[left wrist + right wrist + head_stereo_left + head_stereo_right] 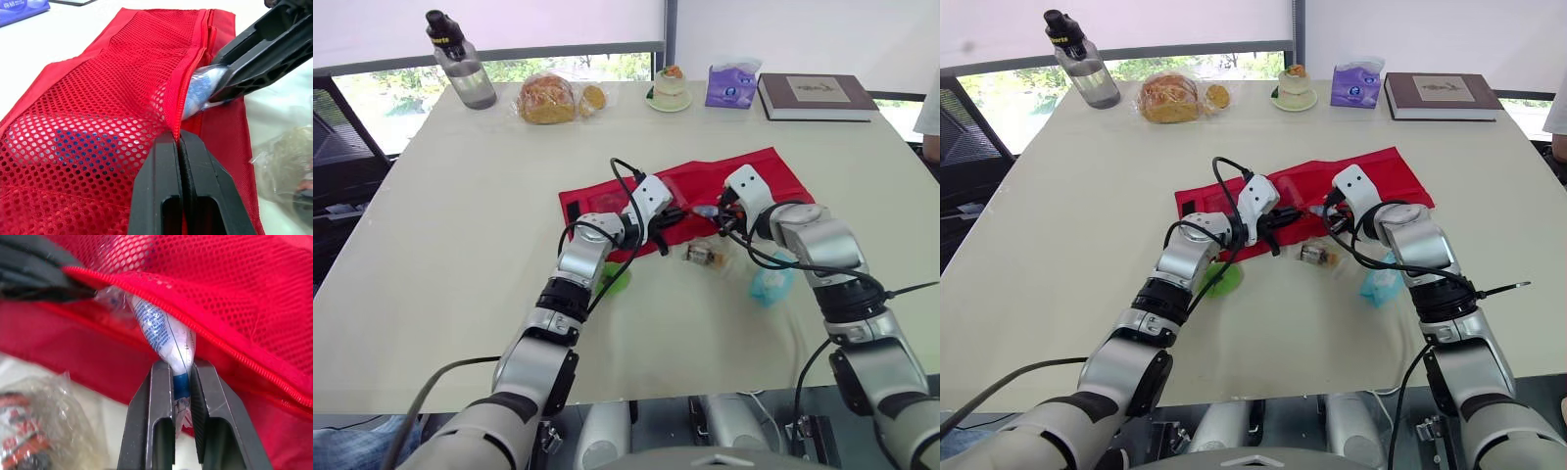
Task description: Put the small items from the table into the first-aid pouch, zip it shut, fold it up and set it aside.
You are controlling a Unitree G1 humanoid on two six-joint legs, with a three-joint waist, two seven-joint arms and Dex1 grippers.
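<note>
The red pouch (764, 171) is laid flat and unfolded at the middle of the table (450, 255). Its long axis is run slantwise, the left end nearer the robot and the right end farther off. Its mesh pocket (98, 98) is turned upward, and the zip edge (182, 88) of that pocket is seen unzipped and lifted. This edge is pinched by the left gripper (178, 139), whose fingers are pressed together on it. A white and blue sachet (164, 333) is clamped at its tail by the right gripper (181, 366). It is pushed nose-first into the gap under the zip edge, and part of it is already inside the pocket. A blue item (83, 147) is made out dimly through the mesh deeper in the pocket.

Just beside the pouch's near edge a clear-wrapped item (705, 254) is left on the table. A teal packet (771, 284) is seen near it under the right forearm, and a green item (617, 282) under the left forearm. Along the far edge a bottle (460, 64), bagged bread (548, 98), a small cake (670, 88), a purple tissue pack (732, 86) and a book (816, 96) are lined up, well apart from the pouch. Wide bare table is left on the pouch's left side and along the near edge
</note>
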